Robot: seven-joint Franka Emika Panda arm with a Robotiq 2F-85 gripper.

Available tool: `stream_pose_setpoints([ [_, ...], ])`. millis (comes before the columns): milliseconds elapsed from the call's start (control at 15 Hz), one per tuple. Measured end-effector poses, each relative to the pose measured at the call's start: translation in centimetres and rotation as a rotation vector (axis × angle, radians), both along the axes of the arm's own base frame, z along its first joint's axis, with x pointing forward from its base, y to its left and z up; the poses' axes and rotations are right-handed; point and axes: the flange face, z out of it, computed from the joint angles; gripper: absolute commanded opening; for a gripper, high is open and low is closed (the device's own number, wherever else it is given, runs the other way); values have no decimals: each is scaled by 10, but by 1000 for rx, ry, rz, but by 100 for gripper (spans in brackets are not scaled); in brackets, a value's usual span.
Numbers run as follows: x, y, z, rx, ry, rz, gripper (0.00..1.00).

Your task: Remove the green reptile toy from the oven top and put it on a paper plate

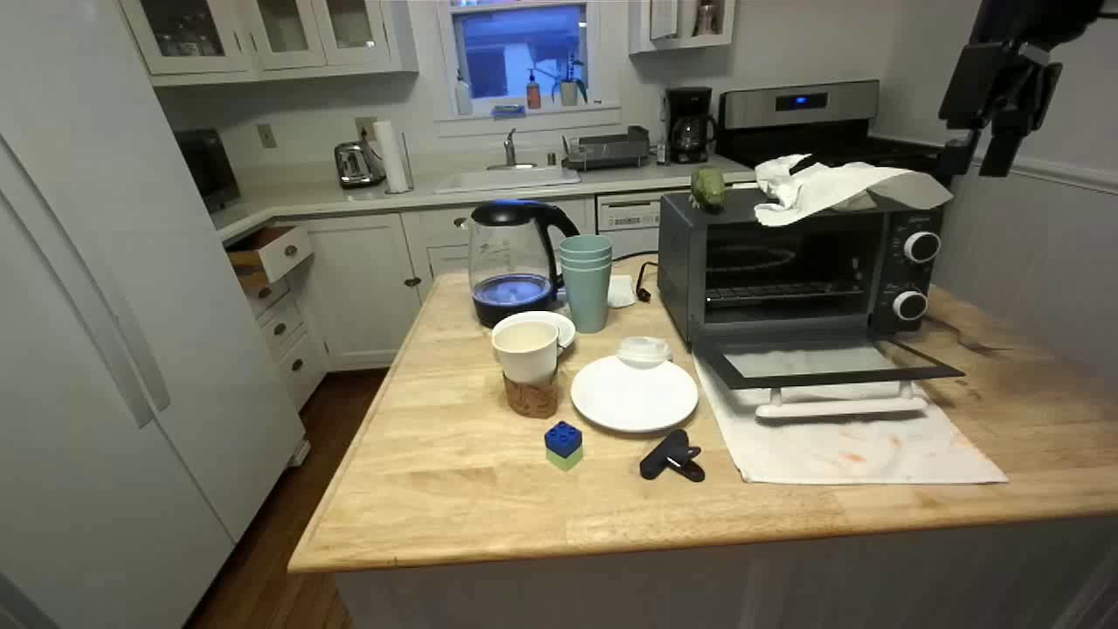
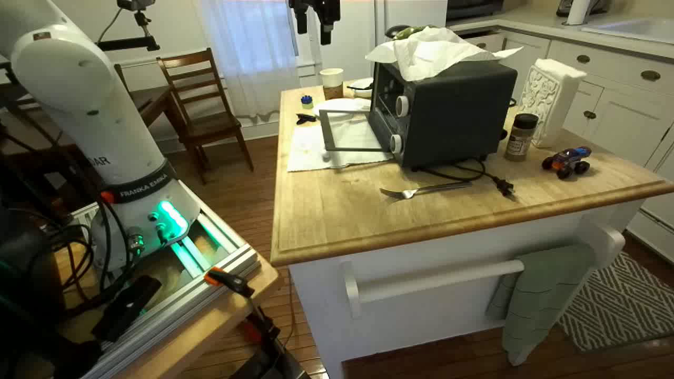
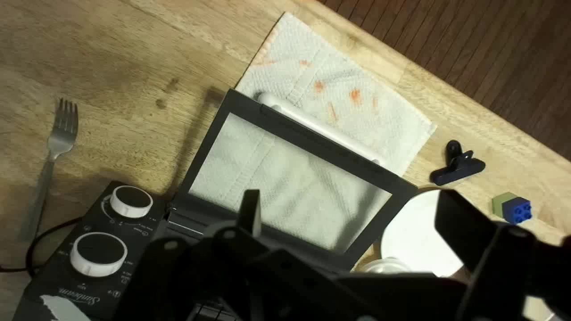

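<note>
The green reptile toy (image 1: pixel 707 189) sits on the left end of the oven top in an exterior view. It also shows partly behind white paper in an exterior view (image 2: pixel 408 32); it is not visible in the wrist view. The black oven (image 1: pixel 679 262) (image 2: pixel 455 116) stands on the wooden counter with its glass door (image 3: pixel 294 178) down. The white paper plate (image 1: pixel 635 397) (image 2: pixel 337 107) (image 3: pixel 412 232) lies flat beside the door. My gripper (image 1: pixel 978 162) (image 2: pixel 314 32) is open and empty, raised above the oven's front; its fingers (image 3: pixel 350 209) are wide apart in the wrist view.
Crumpled white paper (image 1: pixel 838 192) covers much of the oven top. A kettle (image 1: pixel 511 262), stacked green cups (image 1: pixel 587 288) and a paper cup (image 1: pixel 527 367) stand beyond the plate. A black clip (image 1: pixel 672 456), a blue-green block (image 1: pixel 563 445) and a fork (image 2: pixel 421 190) lie on the counter.
</note>
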Motion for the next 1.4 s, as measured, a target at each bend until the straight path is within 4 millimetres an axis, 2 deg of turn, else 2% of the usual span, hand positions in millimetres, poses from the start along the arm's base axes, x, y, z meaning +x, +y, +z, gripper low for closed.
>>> stream_pose_setpoints([
  [467, 0, 0, 0, 0, 0, 0, 100],
  [667, 10, 0, 13, 30, -32, -51, 100],
  [933, 60, 2, 59, 18, -84, -174, 100],
  [1067, 87, 2, 74, 5, -77, -250, 100],
  [1200, 114, 3, 80, -7, -57, -329, 100],
  [1400, 156, 6, 78, -26, -22, -451, 100],
])
